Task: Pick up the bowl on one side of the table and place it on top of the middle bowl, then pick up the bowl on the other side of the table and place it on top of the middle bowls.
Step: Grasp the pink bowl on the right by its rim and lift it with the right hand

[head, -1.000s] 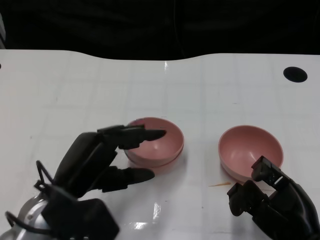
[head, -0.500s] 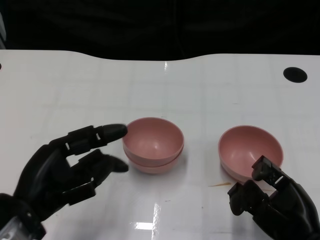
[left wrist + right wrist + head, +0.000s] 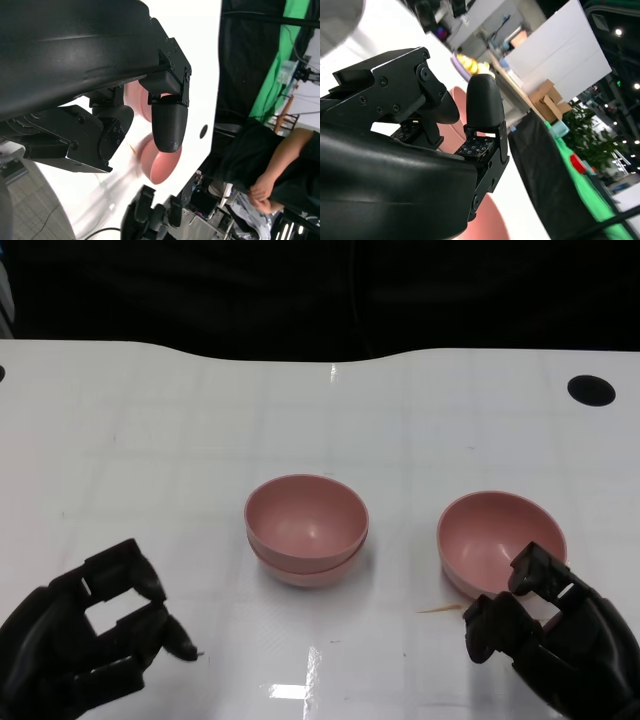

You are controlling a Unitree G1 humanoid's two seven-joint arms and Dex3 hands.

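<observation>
- Surface: a white table (image 3: 150, 420) with a curved far edge against a dark backdrop; a round black hole (image 3: 590, 390) sits near its far right corner.
- Stack: at the table's centre, two pink bowls are nested, the upper bowl (image 3: 305, 517) seated inside the middle bowl (image 3: 300, 572), whose rim shows just below it. Both stand upright, openings up.
- Remaining bowl: the right bowl (image 3: 498, 540), also pink, stands upright on the table to the right of the stack, well apart from it.
- Small mark: a thin orange streak (image 3: 440, 609) lies on the table just in front of the right bowl.
- Left hand (image 3: 85, 640): positioned at the near left, apart from the stack, fingers curled loosely with gaps between them, holding nothing.
- Right hand (image 3: 545, 635): positioned at the near right, fingers apart and empty; its fingertips (image 3: 535, 568) overlap the near rim of the right bowl in the head view. Contact cannot be confirmed.
- Bystander: the left wrist view shows a person (image 3: 270, 165) in dark clothing beyond the table edge.
</observation>
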